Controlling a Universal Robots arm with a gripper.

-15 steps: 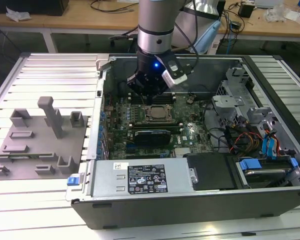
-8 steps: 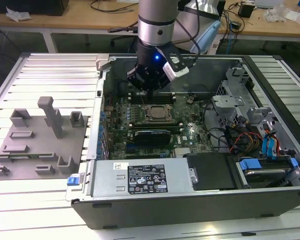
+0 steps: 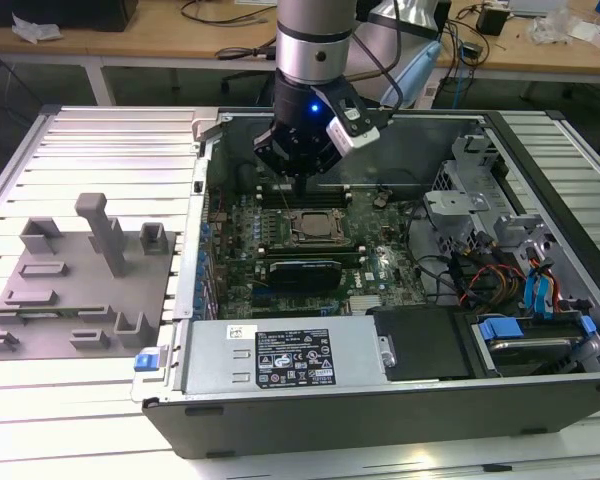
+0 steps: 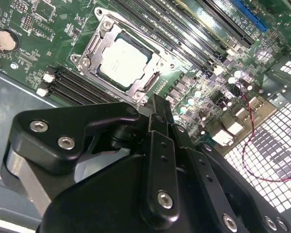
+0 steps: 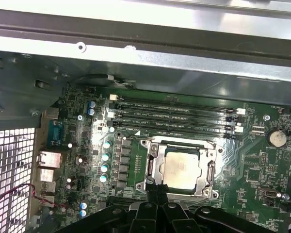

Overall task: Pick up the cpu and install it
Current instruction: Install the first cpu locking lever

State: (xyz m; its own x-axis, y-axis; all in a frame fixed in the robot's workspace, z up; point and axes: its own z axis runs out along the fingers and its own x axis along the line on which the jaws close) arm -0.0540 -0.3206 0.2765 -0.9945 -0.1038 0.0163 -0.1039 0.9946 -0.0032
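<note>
Tool (image 4: pixel 156 103) hovers closed up and empty; cpu (image 4: pixel 122 62) sits in the socket (image 4: pixel 93 44) just beyond its tip, looking light, thin, stiff, probably fragile underneath, best taken by opposite edges

cpu (image 5: pixel 183 170) sits in socket (image 5: pixel 153 167) on motherboard (image 5: pixel 259 167), inside case (image 3: pixel 380 425). Gripper (image 3: pixel 301 181) above socket edge. Fixture plate (image 3: pixel 80 300) beside case, on the exterior view's left.
</note>
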